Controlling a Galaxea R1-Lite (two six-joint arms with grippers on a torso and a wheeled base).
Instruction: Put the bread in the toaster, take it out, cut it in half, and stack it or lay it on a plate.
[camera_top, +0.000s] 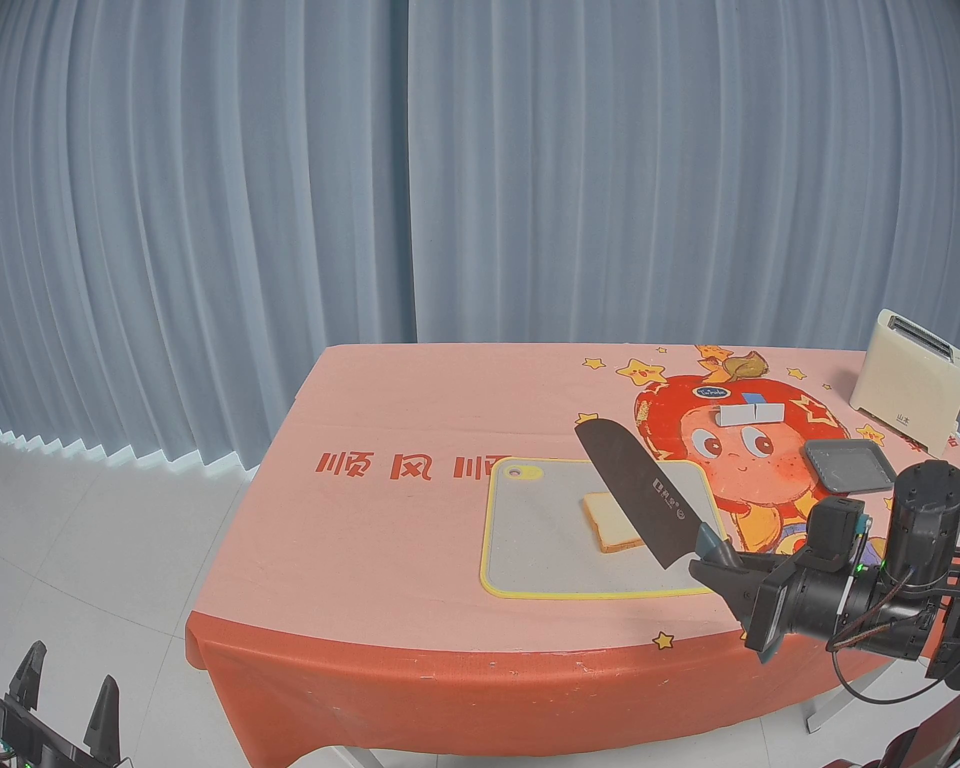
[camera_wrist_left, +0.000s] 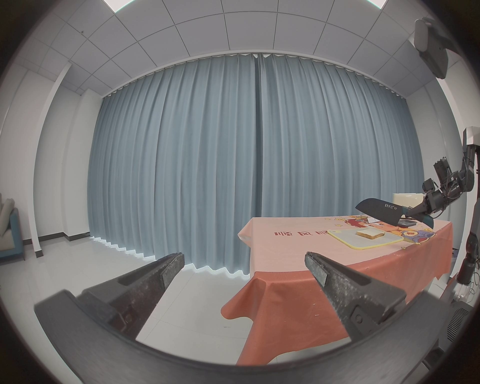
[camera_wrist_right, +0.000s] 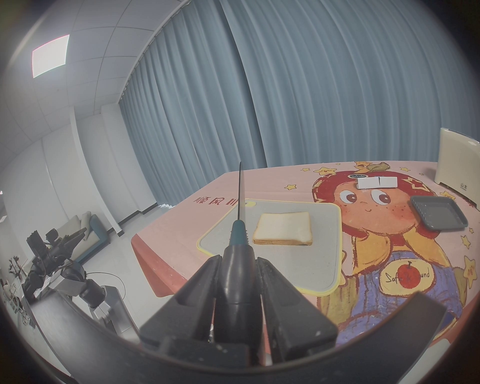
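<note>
A slice of bread (camera_top: 608, 520) (camera_wrist_right: 283, 228) (camera_wrist_left: 370, 233) lies flat on the grey, yellow-rimmed cutting board (camera_top: 545, 545) (camera_wrist_right: 310, 265) near the table's front. My right gripper (camera_top: 722, 572) (camera_wrist_right: 239, 265) is shut on the handle of a dark knife (camera_top: 640, 493) (camera_wrist_right: 239, 200) (camera_wrist_left: 382, 209), whose blade hangs in the air above the bread's right side, edge down. A cream toaster (camera_top: 910, 378) (camera_wrist_right: 459, 164) stands at the back right. A small grey plate (camera_top: 849, 465) (camera_wrist_right: 439, 212) sits in front of it. My left gripper (camera_wrist_left: 245, 280) (camera_top: 65, 690) is open, low and off the table's left.
The table wears a pink cloth (camera_top: 400, 520) with a cartoon print. A white label (camera_top: 750, 413) lies on the print's forehead. Blue curtains (camera_top: 400, 170) hang behind. Bare cloth lies left of the board.
</note>
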